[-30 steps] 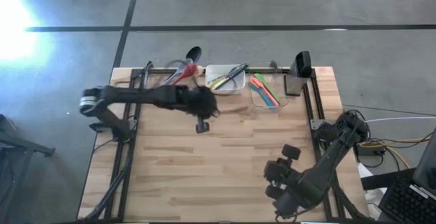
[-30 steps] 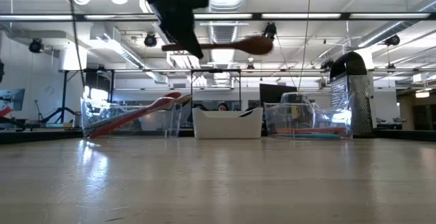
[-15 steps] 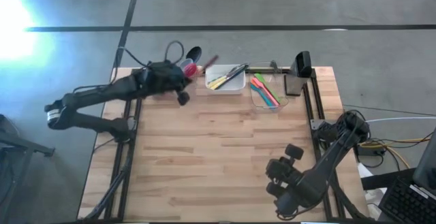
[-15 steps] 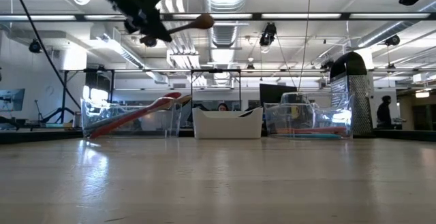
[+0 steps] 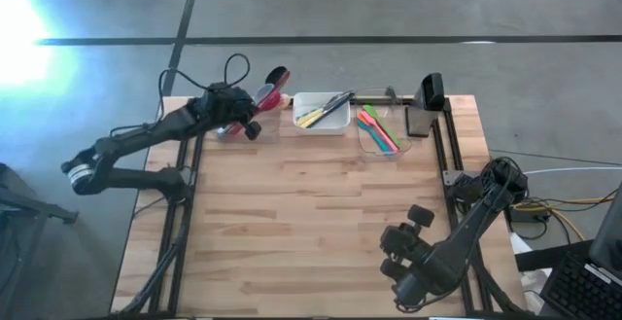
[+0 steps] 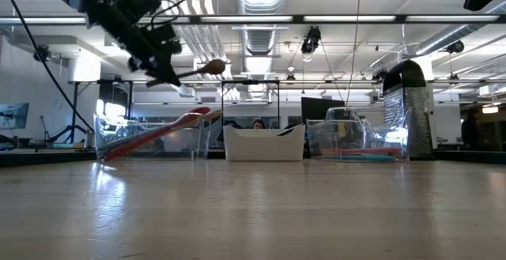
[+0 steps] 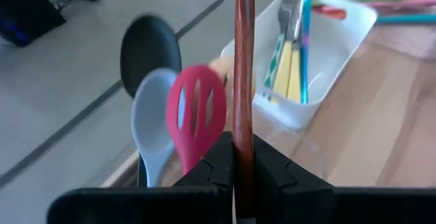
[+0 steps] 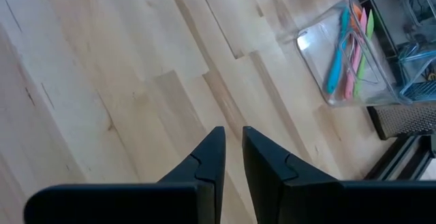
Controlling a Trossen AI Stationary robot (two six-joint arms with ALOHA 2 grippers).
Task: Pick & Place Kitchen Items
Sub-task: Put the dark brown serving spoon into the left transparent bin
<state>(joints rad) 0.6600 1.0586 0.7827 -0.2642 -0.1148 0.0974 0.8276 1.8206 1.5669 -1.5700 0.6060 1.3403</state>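
Note:
My left gripper (image 5: 251, 125) hangs over the far left corner, shut on a wooden spoon (image 6: 198, 70). Below it, a clear tub (image 6: 150, 137) holds a black spoon (image 7: 150, 47), a grey spoon (image 7: 153, 118) and a red slotted spoon (image 7: 197, 112), their bowls leaning out over the tub's far rim. A white tub (image 5: 321, 111) holds cream-handled cutlery. Another clear tub (image 5: 379, 130) holds coloured spatulas. My right gripper (image 5: 394, 252) waits above the near right of the table, its fingers (image 8: 211, 152) a narrow gap apart with nothing between them. My left gripper pinches the wooden spoon's brown handle (image 7: 243, 125) between its two fingers, away from the bowl. The handle runs across the fingers, sticking out on both sides. The spoon is lifted clear and almost level, its bowl (image 6: 212, 67) above the clear tub of spoons.
A dark grater (image 5: 431, 91) stands at the far right behind the spatula tub. Black rails run along the table's left and right edges. Bare wooden tabletop (image 5: 311, 223) fills the middle and near side.
My left gripper has carried the wooden spoon from the far middle of the table toward the far left corner, swinging and tipping as it went. It now hangs over the clear tub of spoons. The spoon has stayed clear of the table and has risen a little.

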